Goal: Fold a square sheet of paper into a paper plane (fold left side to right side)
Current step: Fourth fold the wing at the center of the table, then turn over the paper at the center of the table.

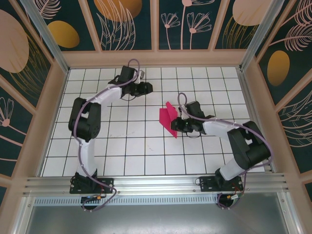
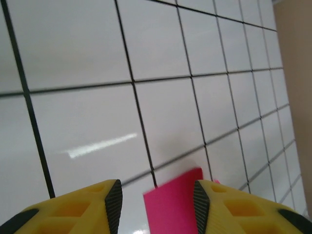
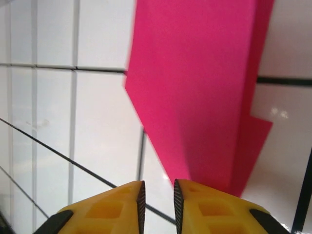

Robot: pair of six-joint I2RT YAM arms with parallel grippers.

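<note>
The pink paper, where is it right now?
In the top view the pink paper is near the middle of the tiled table, directly beside the right gripper, with the left gripper farther back on its left.

Right wrist view: the yellow fingers (image 3: 209, 202), dark-padded on their inner faces, stand slightly apart at the bottom of the frame with nothing between them. Just beyond their tips, folded magenta-pink paper (image 3: 195, 83) spreads over the white tiled bench (image 3: 97, 126). It narrows toward the fingers, and a pointed flap juts out on the right. Dark grid lines cross the glossy tiles. One finger hides the paper's lower tip.
</note>
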